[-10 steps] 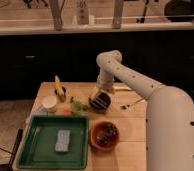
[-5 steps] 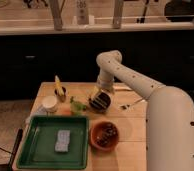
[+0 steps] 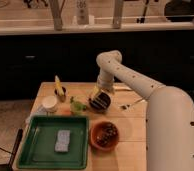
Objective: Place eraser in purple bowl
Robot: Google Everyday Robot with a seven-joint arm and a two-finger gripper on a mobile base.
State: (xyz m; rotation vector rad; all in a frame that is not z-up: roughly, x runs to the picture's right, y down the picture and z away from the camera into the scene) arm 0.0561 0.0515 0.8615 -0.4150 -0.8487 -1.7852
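Note:
The purple bowl (image 3: 100,102), small and almost black, sits in the middle of the wooden table (image 3: 132,120). My gripper (image 3: 99,95) hangs at the end of the white arm directly over this bowl, well above its rim. The eraser does not show clearly; whatever is at the gripper is hidden against the dark bowl. The orange-brown bowl (image 3: 104,135) stands nearer the front, apart from the gripper, with dark bits inside.
A green tray (image 3: 37,150) at the front left holds a pale grey-blue block (image 3: 63,141). A white cup (image 3: 50,103), a dark cup with a yellow banana (image 3: 58,88) and a green item (image 3: 78,106) stand left of the purple bowl. A thin utensil (image 3: 132,104) lies to its right.

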